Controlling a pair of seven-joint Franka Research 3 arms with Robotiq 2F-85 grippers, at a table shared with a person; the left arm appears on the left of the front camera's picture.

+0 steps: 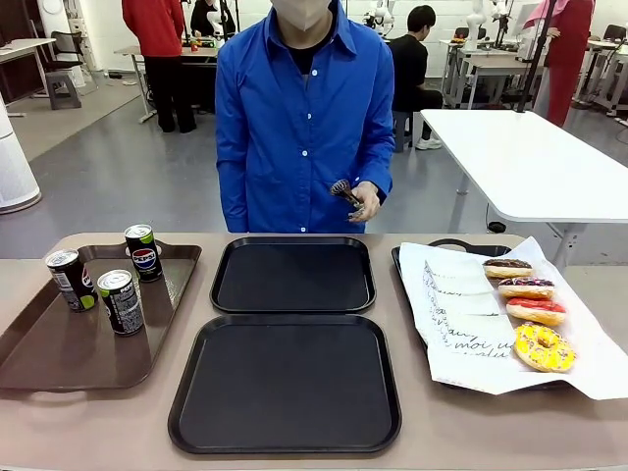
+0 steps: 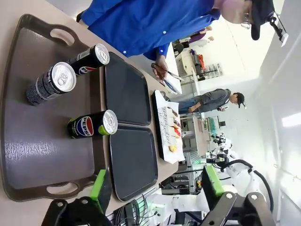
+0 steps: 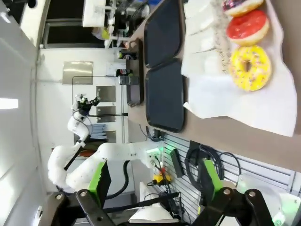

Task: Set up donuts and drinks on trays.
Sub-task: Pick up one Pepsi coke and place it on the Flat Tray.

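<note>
Four donuts [image 1: 526,287] lie in a row on a sheet of white paper [image 1: 461,363] at the right edge of the table [image 1: 589,437]. The far one has a chocolate top, the next is dark with sprinkles, the third has a pink glaze, and the one nearest the robot's side is yellow with sprinkles. Neighbouring donuts touch or nearly touch. Flat white paper sleeves [image 1: 453,294] with script lettering lie just beside them, toward the table's middle.

Three slim dark cans [image 1: 120,301] with silver tops stand upright and apart in the far half of a long brown tray [image 1: 59,363] at the left edge. One can bears a round blue-red-white logo.

In the middle of the table the far black tray [image 1: 292,275] and the near black tray [image 1: 285,383] lie one behind the other, rims close together. Both are nearly square plastic with rounded corners and raised rims.

At the far edge a person's hand [image 1: 368,201] holds metal tongs [image 1: 343,189].

The left gripper [image 2: 155,188] has its jaws spread wide with nothing between them, and the brown tray's handle cut-out lies just ahead. The right gripper [image 3: 155,181] is likewise spread wide and empty, with the yellow donut farther ahead.
</note>
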